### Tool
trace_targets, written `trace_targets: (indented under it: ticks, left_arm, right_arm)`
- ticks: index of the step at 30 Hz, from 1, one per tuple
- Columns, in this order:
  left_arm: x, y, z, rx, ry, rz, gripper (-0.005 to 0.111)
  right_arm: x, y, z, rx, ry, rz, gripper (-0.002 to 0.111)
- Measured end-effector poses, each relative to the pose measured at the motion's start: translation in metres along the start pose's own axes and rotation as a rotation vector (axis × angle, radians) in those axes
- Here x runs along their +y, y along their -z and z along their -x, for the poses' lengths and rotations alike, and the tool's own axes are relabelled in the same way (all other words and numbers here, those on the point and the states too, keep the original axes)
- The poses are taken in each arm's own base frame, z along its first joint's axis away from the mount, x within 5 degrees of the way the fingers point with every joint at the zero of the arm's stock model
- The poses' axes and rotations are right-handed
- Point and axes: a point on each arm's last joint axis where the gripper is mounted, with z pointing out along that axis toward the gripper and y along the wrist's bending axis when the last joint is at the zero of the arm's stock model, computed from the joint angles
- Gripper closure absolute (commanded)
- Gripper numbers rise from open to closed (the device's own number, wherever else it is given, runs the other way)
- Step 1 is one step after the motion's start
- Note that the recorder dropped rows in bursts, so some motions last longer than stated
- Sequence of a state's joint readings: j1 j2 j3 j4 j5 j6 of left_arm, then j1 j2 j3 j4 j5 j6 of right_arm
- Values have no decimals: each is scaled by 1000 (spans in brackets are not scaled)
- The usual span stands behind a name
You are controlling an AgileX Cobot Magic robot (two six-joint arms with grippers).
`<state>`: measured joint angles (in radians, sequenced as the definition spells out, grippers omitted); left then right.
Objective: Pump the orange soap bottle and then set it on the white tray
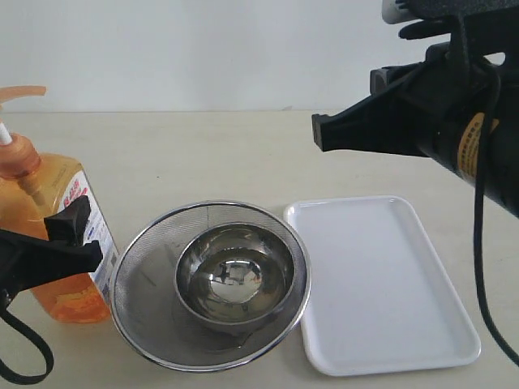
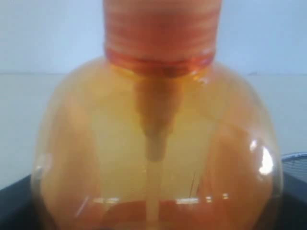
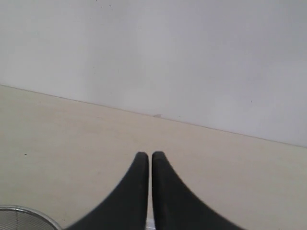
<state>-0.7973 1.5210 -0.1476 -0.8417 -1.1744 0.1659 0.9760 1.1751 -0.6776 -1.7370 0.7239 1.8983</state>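
The orange soap bottle (image 1: 50, 188) stands at the left edge of the table, its pump head (image 1: 20, 91) raised on its white stem. My left gripper (image 1: 63, 237) grips its body, one black finger (image 1: 75, 231) lying across the white label. In the left wrist view the bottle (image 2: 158, 143) fills the frame between the dark fingers (image 2: 14, 203). The white tray (image 1: 381, 275) lies bare at the right. High over its far end, my right gripper (image 1: 318, 132) is shut on nothing, its fingertips (image 3: 142, 158) nearly touching.
A round steel mesh strainer (image 1: 134, 267) holding a shiny steel bowl (image 1: 235, 271) sits between the bottle and the tray, almost touching the tray's left rim. The strainer's rim (image 3: 19, 213) shows in the right wrist view. A pale wall backs the table.
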Motion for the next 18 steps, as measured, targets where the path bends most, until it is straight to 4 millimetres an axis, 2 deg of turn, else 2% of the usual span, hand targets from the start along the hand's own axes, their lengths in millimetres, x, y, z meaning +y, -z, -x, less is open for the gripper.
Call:
trace_targets:
  ticks: [18]
  left_arm:
    - [0, -1, 0, 4, 11, -9, 102]
  right_arm:
    - [3, 0, -1, 12, -22, 33, 108]
